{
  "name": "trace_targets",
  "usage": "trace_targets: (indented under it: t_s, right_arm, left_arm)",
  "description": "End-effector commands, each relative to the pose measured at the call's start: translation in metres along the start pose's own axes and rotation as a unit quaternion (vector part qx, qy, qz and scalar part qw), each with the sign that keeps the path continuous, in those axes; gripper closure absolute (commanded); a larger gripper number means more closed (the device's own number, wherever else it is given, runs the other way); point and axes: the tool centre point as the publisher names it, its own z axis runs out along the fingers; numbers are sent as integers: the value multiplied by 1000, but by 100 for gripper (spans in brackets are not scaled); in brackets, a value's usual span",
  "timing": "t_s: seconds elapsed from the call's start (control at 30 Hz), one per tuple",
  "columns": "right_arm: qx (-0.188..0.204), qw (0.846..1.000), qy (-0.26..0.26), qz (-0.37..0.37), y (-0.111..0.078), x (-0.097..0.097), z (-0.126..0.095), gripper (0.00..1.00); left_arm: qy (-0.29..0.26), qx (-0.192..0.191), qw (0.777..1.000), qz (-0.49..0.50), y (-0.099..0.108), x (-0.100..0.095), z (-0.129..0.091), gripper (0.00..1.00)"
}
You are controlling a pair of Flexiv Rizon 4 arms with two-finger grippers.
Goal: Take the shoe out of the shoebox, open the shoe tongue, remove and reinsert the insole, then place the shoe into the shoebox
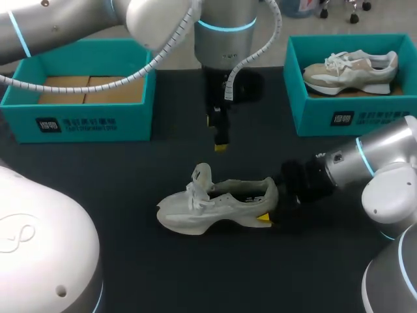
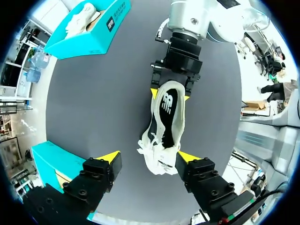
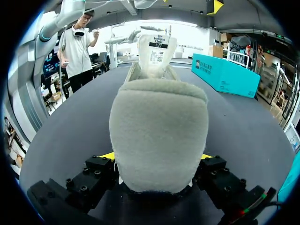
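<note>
Lying crosswise, shoe [image 1: 218, 207] toe leftward

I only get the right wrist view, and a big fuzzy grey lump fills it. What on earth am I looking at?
Observer: The heel of a pale shoe. The head view shows it whole, standing on its sole on the black table, with the right arm's fingers clamped on the heel.
Visitor: Is anything inside it?
Observer: Yes. The left wrist view looks down into it, and a dark insole lies in place.
Visitor: And the other arm?
Observer: The left arm's fingers hang above the shoe, wide open, touching nothing.
</note>
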Motion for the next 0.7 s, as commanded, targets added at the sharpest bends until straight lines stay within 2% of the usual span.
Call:
trace_targets:
  t_s: [0.03, 0.17, 0.7]
  right_arm:
    - [2, 1000, -1, 0, 0, 0, 0, 100]
    - [2, 1000, -1, 0, 0, 0, 0, 100]
    - [2, 1000, -1, 0, 0, 0, 0, 100]
  left_arm:
    - [2, 11, 1000, -6, -6, 4, 9, 100]
    - [19, 28, 999, -32, -13, 10, 14, 100]
    - [19, 28, 999, -32, -13, 10, 14, 100]
